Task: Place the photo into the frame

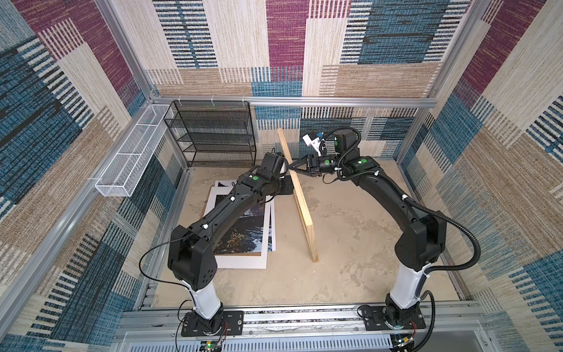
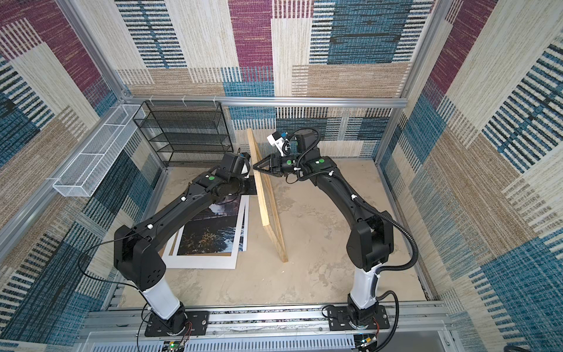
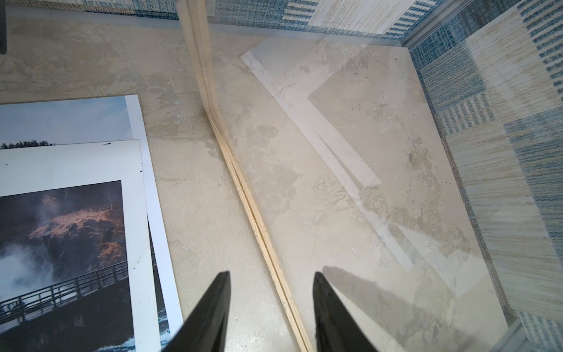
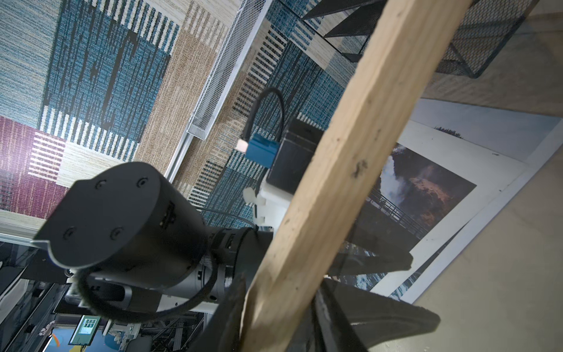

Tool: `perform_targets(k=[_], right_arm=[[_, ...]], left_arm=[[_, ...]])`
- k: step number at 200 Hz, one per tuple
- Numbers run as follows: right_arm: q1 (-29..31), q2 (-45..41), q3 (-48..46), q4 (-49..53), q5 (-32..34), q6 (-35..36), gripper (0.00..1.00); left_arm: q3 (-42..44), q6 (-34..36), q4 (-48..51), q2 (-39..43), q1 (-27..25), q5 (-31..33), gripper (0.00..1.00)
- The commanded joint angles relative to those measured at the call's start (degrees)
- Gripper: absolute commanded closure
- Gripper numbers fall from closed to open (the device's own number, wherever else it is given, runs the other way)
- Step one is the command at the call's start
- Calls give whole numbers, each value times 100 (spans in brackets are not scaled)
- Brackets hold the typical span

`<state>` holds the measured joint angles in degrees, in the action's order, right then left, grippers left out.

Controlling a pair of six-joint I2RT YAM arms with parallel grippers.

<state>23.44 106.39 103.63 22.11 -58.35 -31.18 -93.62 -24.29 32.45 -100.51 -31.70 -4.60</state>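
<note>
Pale-wood frame (image 1: 304, 213) stands on its long edge on the table (image 1: 350, 228), long axis running front-to-back btwn the two arms. Its glazing shows in the left wrist view. Right gripper (image 1: 291, 167) comes at the top rail from the right side & looks pinched on it. Left gripper (image 3: 271, 274) is below the same rail, at the frame's left side. Its fingers are apart, w/ bare table showing btwn one finger and the wood, so not clamped. Photo (image 1: 246, 231) lies flat on the table to the left of the frame, close beside it but not touching. It sits under the left arm, w/ the white mat (image 1: 243, 260) on top of it. Judged: left arm is nearer the photo. Frame prob. has to tip down to the right, onto the bare side & away from the photo, before the print can go in.
</note>
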Motion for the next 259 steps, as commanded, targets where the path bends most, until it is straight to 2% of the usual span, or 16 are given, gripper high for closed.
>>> perform_targets(k=[1, 77, 179, 188, 213, 223, 259], right_arm=[[12, -73, 4, -460, 10, 491, 68], [-314, -370, -531, -1008, 6, 171, 71], [-810, -841, -1310, -1438, -98, -21, 70], [-831, -846, -1317, -1429, -116, -6, 66], [-846, -830, -1296, -1423, -249, 52, 43], [-850, -819, -1244, -1377, -326, 126, 36], [-846, -667, -932, -1029, -687, 455, 29]], left_arm=[[10, 153, -162, 31, -15, -51, 53], [169, 100, -196, 216, -3, 161, 53], [283, 92, -196, 199, 15, 202, 52], [275, 100, -210, 182, 15, 162, 53], [276, 118, -327, 125, 15, -6, 52], [251, 118, -369, 81, 15, -68, 52], [26, 135, -380, -122, 15, -163, 52]])
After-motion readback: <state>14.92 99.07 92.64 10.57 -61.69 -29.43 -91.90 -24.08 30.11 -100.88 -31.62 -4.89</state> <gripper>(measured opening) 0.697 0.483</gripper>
